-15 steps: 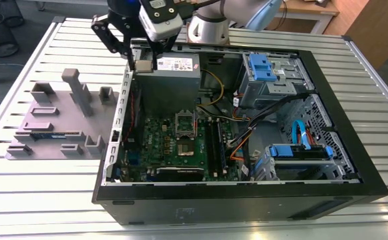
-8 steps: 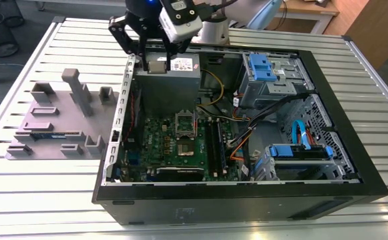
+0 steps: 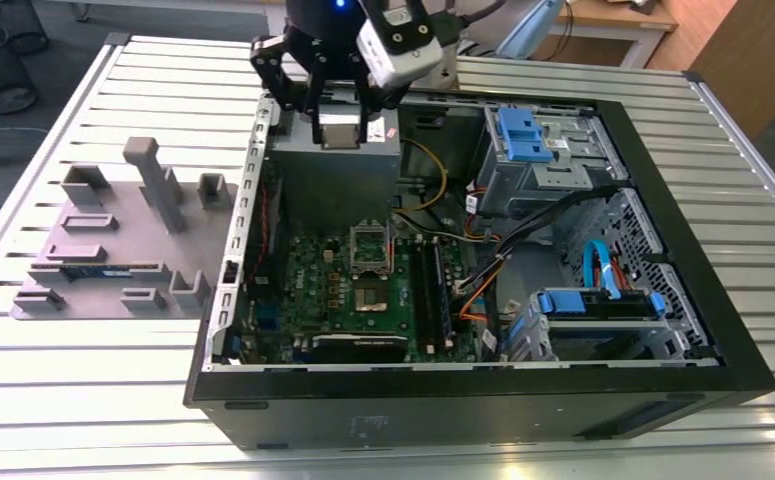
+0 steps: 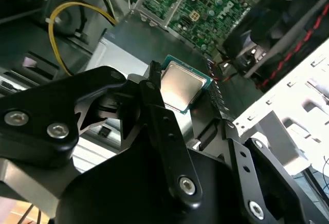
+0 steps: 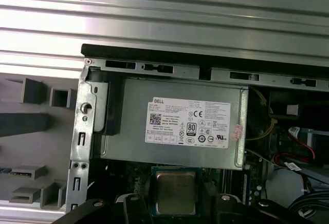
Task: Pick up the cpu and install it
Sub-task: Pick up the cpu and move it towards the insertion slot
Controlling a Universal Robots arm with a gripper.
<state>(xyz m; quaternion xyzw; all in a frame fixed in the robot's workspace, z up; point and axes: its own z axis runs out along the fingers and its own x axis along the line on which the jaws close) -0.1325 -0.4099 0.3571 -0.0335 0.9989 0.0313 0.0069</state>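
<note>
My gripper (image 3: 339,125) hangs over the far end of the open computer case (image 3: 654,200), above the grey power-supply box (image 3: 334,185). It is shut on the cpu (image 4: 182,84), a small square chip with a silvery metal top and a green rim. In the first wrist view the cpu (image 5: 175,190) sits flat between the black fingers (image 5: 134,203), over the edge of the power supply (image 5: 175,126). The green board (image 3: 314,290) lies on the case floor, nearer the camera than the gripper. Its metal-framed socket (image 3: 372,290) stands with the frame lifted.
A grey fixture block (image 3: 107,240) with slots and posts stands at the exterior view's left, with a dark memory stick (image 3: 87,270) on it. Blue drive cages (image 3: 534,135) and cable bundles (image 3: 547,225) fill the case's right side. A yellow cable (image 4: 56,29) loops beside the power supply.
</note>
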